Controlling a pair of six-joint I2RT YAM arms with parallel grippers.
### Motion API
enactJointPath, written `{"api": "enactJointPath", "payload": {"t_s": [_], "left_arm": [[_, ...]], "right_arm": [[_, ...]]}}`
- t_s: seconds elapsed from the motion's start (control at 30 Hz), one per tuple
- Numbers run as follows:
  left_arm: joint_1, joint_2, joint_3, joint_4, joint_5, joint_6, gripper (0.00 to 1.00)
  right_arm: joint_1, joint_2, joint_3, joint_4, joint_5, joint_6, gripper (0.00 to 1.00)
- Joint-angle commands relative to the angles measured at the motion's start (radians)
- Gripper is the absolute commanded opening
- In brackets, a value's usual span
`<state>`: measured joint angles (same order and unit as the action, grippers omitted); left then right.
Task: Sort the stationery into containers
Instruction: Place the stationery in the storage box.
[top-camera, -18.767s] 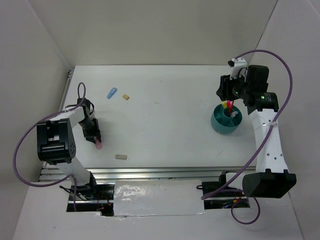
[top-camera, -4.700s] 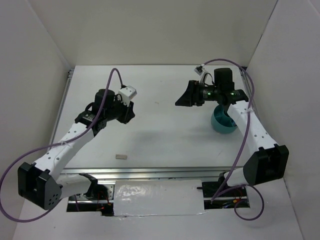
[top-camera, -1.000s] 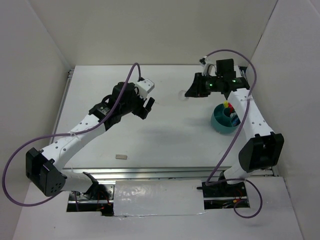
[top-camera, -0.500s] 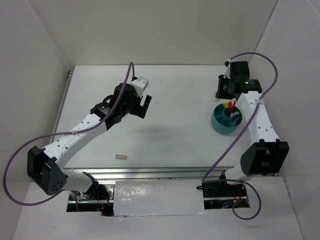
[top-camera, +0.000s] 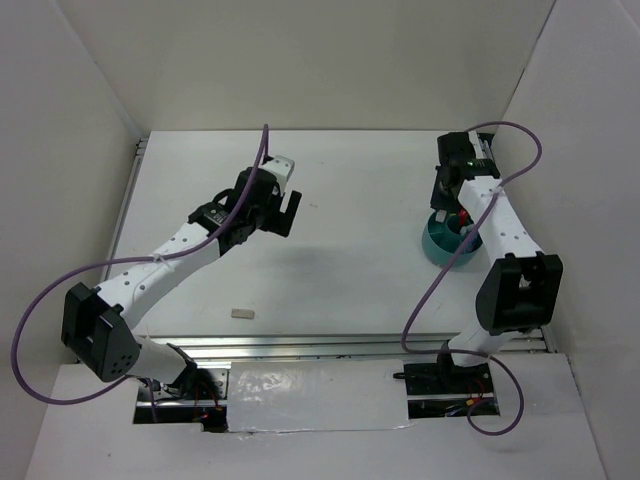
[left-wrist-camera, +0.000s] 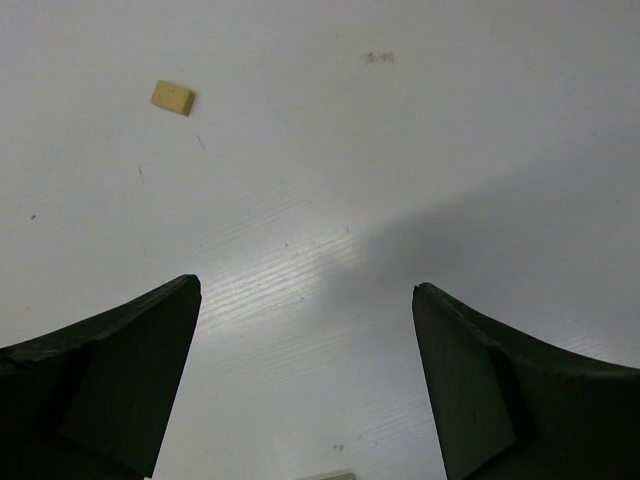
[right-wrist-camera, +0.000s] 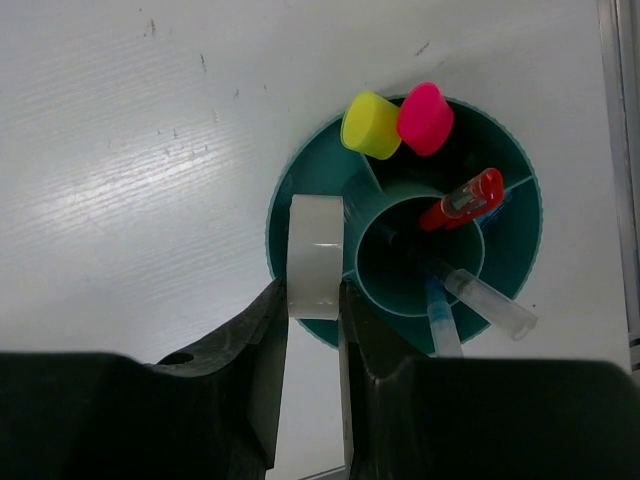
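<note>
A white table (top-camera: 350, 280) sits between white panels, with only a few small things on it. The right gripper (right-wrist-camera: 312, 292) is closed on the tape (right-wrist-camera: 316, 235), which stands on edge with one finger flat against each side face. The tape hangs over the cup (right-wrist-camera: 300, 170), above the outer pocket next to the one holding the yellow cap (right-wrist-camera: 370, 125) and pink cap (right-wrist-camera: 425, 118). The red pen (right-wrist-camera: 462, 200) and clear pens (right-wrist-camera: 485, 300) lean in and around the cup's middle pocket. I cannot tell how high the tape is above the rim.

To do this drop well, I would line the ring's edge along the curved pocket, between the outer rim and the inner wall. I would then lower it until part of it is below the rim, and part the jaws only a little. Released from high up, it may strike a wall and roll off.

The left gripper (left-wrist-camera: 305, 287) is spread wide with nothing in it, well apart from the cup. Only its wrist view shows the tan eraser (left-wrist-camera: 172, 97); the top view does not, likely because the arm covers it. Only the top view shows the whole grey eraser (top-camera: 241, 313), far from the cup by the table's near edge. The cup's contents are plain only in the right wrist view.
</note>
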<state>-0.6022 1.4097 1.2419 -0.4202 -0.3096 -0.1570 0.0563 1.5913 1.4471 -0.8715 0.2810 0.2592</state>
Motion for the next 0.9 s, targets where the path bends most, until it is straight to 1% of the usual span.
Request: {"api": "enactJointPath", "payload": {"t_s": [0.0,0.17,0.47,0.5,0.53,0.6,0.63,0.73,0.8,0.83,0.87], "left_arm": [[0.004,0.008,0.039,0.015,-0.019,-0.018,0.99],[0.004,0.011,0.039,0.015,-0.017,-0.018,0.99],[0.004,0.014,0.041,0.017,-0.02,-0.019,0.99],[0.004,0.014,0.041,0.014,-0.019,-0.021,0.99],[0.002,0.014,0.041,0.014,-0.02,-0.021,0.99],[0.007,0.012,0.042,0.011,-0.019,-0.021,0.99],[0.012,0.012,0.044,0.011,-0.004,-0.029,0.99],[0.036,0.015,0.054,-0.009,0.044,-0.032,0.99],[0.065,0.014,0.056,-0.02,0.069,-0.024,0.99],[0.077,0.014,0.057,-0.028,0.095,0.005,0.99],[0.112,0.002,0.05,-0.035,0.178,0.032,0.99]], "right_arm": [[-0.001,0.015,0.032,-0.026,0.034,0.049,0.0],[-0.009,0.039,0.038,-0.032,0.014,0.058,0.07],[-0.013,0.058,0.044,-0.032,0.004,0.058,0.28],[-0.015,0.058,0.044,-0.032,0.004,0.058,0.34],[-0.015,0.061,0.05,-0.032,0.0,0.055,0.37],[-0.015,0.062,0.055,-0.035,-0.012,0.054,0.38],[-0.016,0.059,0.059,-0.035,-0.019,0.052,0.39],[-0.012,0.047,0.075,-0.041,-0.035,0.043,0.47],[-0.007,0.029,0.088,-0.041,-0.051,0.023,0.5],[-0.003,0.021,0.093,-0.044,-0.102,0.006,0.5],[0.002,0.01,0.099,-0.049,-0.13,-0.006,0.49]]}}
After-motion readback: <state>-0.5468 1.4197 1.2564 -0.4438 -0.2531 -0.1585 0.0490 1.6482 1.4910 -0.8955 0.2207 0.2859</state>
